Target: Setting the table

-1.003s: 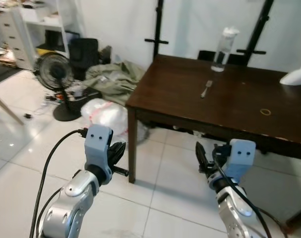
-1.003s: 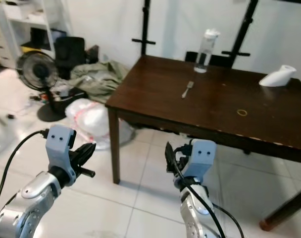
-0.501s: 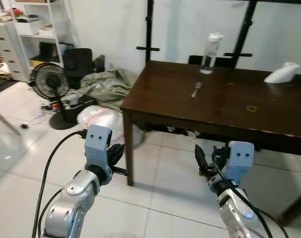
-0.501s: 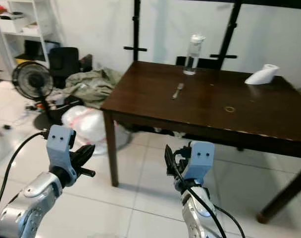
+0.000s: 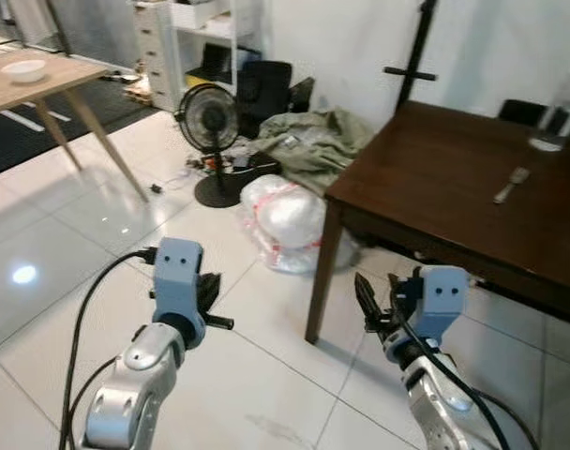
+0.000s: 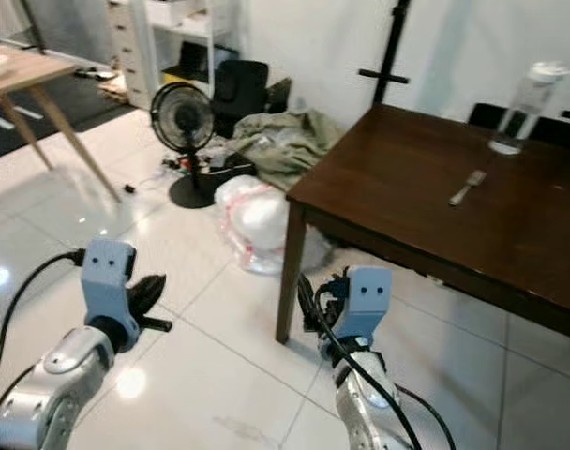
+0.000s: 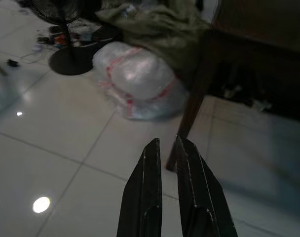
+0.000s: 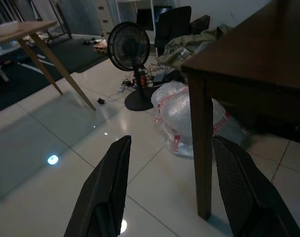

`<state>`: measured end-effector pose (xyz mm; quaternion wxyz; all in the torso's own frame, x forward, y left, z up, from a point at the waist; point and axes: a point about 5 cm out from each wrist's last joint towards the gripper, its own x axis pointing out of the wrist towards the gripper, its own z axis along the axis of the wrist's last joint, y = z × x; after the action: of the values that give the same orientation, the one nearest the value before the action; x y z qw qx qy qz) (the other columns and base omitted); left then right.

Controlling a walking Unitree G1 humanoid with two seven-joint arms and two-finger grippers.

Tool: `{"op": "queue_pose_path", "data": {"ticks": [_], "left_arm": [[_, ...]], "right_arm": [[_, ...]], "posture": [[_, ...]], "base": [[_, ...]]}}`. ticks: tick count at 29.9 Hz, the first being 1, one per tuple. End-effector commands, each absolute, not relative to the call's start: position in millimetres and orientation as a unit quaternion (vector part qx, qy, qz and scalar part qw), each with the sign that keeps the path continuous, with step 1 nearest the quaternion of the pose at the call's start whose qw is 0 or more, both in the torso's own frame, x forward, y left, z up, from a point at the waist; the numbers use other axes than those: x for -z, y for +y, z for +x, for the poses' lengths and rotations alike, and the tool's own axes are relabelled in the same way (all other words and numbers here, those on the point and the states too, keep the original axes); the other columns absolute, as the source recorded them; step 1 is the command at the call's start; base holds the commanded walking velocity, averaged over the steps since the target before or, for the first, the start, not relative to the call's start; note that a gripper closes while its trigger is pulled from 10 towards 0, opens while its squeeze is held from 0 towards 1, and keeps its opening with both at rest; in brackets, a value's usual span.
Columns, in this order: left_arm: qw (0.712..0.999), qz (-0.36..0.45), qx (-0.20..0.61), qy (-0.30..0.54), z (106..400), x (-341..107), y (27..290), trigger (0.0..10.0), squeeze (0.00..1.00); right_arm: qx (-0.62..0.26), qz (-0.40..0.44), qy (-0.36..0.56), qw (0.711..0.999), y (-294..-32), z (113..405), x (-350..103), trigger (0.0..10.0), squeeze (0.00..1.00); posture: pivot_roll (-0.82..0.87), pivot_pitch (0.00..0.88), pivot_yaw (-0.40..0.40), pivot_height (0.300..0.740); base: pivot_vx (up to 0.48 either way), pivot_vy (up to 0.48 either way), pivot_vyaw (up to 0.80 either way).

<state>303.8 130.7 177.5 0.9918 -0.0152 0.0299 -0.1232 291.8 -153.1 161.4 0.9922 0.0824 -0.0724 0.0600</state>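
- Both silver arms are bent up in front of the robot's chest, held low above the white tiled floor (image 5: 97,234), each with nothing in its grip.
- The left gripper (image 7: 165,148) points forward and down toward the floor near the table leg; its two black fingers (image 7: 145,197) sit nearly pressed together, clenched on nothing.
- The right gripper (image 8: 172,148) hangs just in front of the near corner of the dark wooden table (image 5: 454,187), its fingers (image 8: 110,192) spread wide apart, released.
- On the tabletop, well away from both grippers, a fork (image 6: 467,187) lies flat, and beyond it a clear water bottle (image 6: 524,108) stands upright near the far edge.
- Beside the table's near leg, a white plastic bag (image 5: 285,220) sits on the floor; behind it lies a heap of green cloth (image 5: 313,141), with a black standing fan (image 5: 210,122) to its left.
- The head views take in a light wooden table (image 5: 51,80) at the far left with a white bowl (image 5: 27,69) on it, plus a white shelf unit (image 5: 201,37) against the wall.
- The left wrist view looks under the dark table, where shadowed clutter lies blurred on the floor, too dim to identify.
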Motion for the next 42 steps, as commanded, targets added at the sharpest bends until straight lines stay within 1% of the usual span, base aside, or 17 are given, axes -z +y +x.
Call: {"op": "queue_pose_path", "data": {"ticks": [1,2,8,19,25,26,29,32,35,37,38,40,42], "left_arm": [[0.994,-0.012,0.103,0.046,303,-170,138,10.0,0.0],[0.995,-0.01,0.086,0.048,305,-169,141,10.0,0.0],[0.998,0.006,0.048,0.043,308,-169,148,10.0,0.0],[0.999,0.02,0.0,0.037,312,-170,156,10.0,0.0],[0.998,0.028,-0.033,0.043,314,-165,163,10.0,0.0],[0.998,0.028,-0.036,0.043,315,-164,163,10.0,0.0],[0.998,0.03,-0.031,0.038,316,-166,162,10.0,0.0],[0.999,0.041,-0.004,0.023,318,-169,153,10.0,0.0],[0.999,0.044,0.002,0.019,319,-170,151,10.0,0.0],[0.999,0.045,0.03,0.006,322,-173,140,10.0,0.0],[0.999,0.045,0.03,0.006,322,-173,140,10.0,0.0],[0.998,0.042,0.05,-0.008,326,-176,131,10.0,0.0],[0.998,0.04,0.054,-0.014,328,-177,128,10.0,0.0]], "right_arm": [[-0.067,0.089,-0.071,0.991,-150,290,-161,10.0,0.0],[-0.069,0.09,-0.072,0.991,-149,289,-161,10.0,0.0],[-0.073,0.093,-0.074,0.99,-148,288,-162,10.0,0.0],[-0.088,0.098,-0.079,0.988,-143,287,-163,10.0,0.0],[-0.098,0.095,-0.086,0.987,-140,287,-167,10.0,0.0],[-0.097,0.093,-0.085,0.987,-140,287,-167,10.0,0.0],[-0.091,0.09,-0.089,0.988,-144,290,-168,10.0,0.0],[-0.063,0.073,-0.09,0.991,-154,293,-168,10.0,0.0],[-0.055,0.067,-0.089,0.992,-156,293,-168,10.0,0.0],[-0.026,0.035,-0.089,0.995,-169,296,-168,10.0,0.0],[-0.026,0.035,-0.089,0.995,-169,296,-168,10.0,0.0],[-0.005,-0.001,-0.085,0.996,-180,297,-168,10.0,0.0],[0.001,-0.011,-0.084,0.996,-184,298,-168,10.0,0.0]], "posture": [[0.07,0.044,0.052,0.74],[0.07,0.048,0.053,0.74],[0.07,0.051,0.052,0.74],[0.07,0.055,0.049,0.74],[0.07,0.056,0.045,0.74],[0.07,0.056,0.045,0.74],[0.07,0.056,0.042,0.74],[0.07,0.056,0.043,0.74],[0.07,0.056,0.043,0.74],[0.06,0.056,0.046,0.74],[0.06,0.056,0.046,0.74],[0.05,0.058,0.045,0.74],[0.05,0.058,0.045,0.74]], "base": [[0.0,0.0,0.8],[0.0,0.0,0.8],[0.0,0.0,0.8],[0.0,0.0,0.8],[0.435,0.0,0.79],[0.465,0.0,0.0],[0.465,0.0,0.0],[0.465,0.0,0.0],[0.465,0.0,0.0],[0.465,0.0,0.0],[0.465,0.0,0.0],[0.465,0.0,0.0],[0.465,0.0,0.0]]}}
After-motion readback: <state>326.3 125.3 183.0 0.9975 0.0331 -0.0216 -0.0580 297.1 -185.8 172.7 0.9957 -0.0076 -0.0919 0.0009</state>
